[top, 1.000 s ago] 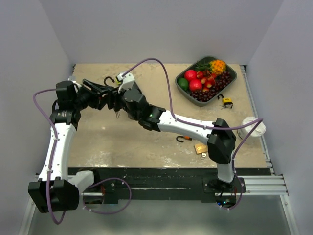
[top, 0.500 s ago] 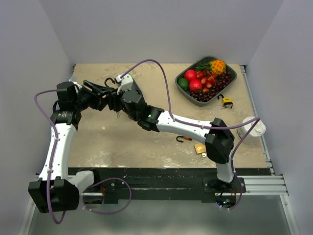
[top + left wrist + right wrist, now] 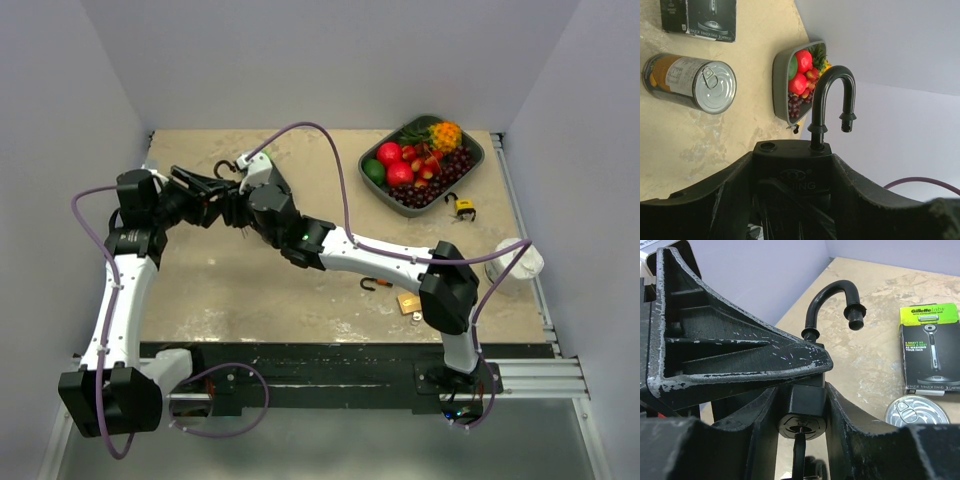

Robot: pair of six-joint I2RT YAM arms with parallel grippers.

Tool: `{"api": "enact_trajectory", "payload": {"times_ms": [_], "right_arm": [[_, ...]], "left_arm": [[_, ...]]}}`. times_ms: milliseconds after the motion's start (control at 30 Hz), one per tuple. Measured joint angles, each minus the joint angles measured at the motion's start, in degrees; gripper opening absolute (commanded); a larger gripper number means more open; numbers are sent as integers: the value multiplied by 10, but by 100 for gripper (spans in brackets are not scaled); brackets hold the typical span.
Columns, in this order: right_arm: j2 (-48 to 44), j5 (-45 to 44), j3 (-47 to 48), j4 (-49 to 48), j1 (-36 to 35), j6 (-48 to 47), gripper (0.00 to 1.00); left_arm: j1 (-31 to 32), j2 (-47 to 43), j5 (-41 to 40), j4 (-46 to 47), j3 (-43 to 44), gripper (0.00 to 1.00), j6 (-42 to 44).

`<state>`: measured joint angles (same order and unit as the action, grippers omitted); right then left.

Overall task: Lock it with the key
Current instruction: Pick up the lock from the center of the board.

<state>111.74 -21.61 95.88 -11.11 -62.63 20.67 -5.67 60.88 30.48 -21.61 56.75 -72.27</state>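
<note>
Left end effector (image 3: 792,161) is clamped on the lock (image 3: 790,175), held up left of centre in the top view, shackle (image 3: 832,95) open. Right end effector (image 3: 802,414) flanks the key (image 3: 799,452), and it's hard to tell if it's gripping yet. A sloppy off-axis twist could bend the key or make the lock slip.

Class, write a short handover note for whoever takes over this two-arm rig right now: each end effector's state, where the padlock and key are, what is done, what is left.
Left end effector: shut on the body of the black padlock.
Right end effector: its fingers flank the padlock's underside, where the key sits in the keyhole. It is unclear whether they grip it.
Shackle: raised, free end out of the body.
Done: padlock picked up, key inserted.
Left: probably grip the key, seat the shackle, then turn to lock.
</note>
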Motion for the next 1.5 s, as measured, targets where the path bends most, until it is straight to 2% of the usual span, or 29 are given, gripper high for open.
{"api": "enact_trajectory", "payload": {"times_ms": [33, 67, 167, 267, 500, 767, 933, 1033, 1233, 1300, 1433, 1500], "right_arm": [[0, 0, 0, 2, 0, -1, 0], [0, 1, 0, 4, 0, -2, 0], [0, 2, 0, 10, 0, -8, 0], [-2, 15, -6, 13, 5, -11, 0], [-47, 83, -61, 22, 38, 1, 0], [-123, 282, -126, 6, 135, 49, 0], [-218, 408, -205, -10, 219, 82, 0], [-292, 479, -266, -30, 273, 112, 0], [-397, 604, -367, -92, 335, 199, 0], [-419, 638, -396, -108, 339, 224, 0], [-455, 700, -452, -127, 341, 270, 0], [-466, 717, -468, -130, 341, 285, 0]], "left_arm": [[0, -1, 0, 2, -3, 63, -1], [0, -2, 0, 2, -5, 73, -2], [0, -4, 1, 9, -11, 85, -4], [0, -7, 3, 11, -14, 91, -6], [0, -9, 4, 16, -18, 99, -6], [0, -24, 3, 32, -38, 99, 33], [-3, -30, 27, 75, -45, 99, 112], [-3, -29, 68, 120, -45, 99, 191], [19, -44, 188, 182, -49, 98, 468], [60, -67, 194, 178, -53, 96, 575], [183, -113, 203, 168, -62, 88, 801], [216, -126, 198, 172, -74, 84, 874]]}}
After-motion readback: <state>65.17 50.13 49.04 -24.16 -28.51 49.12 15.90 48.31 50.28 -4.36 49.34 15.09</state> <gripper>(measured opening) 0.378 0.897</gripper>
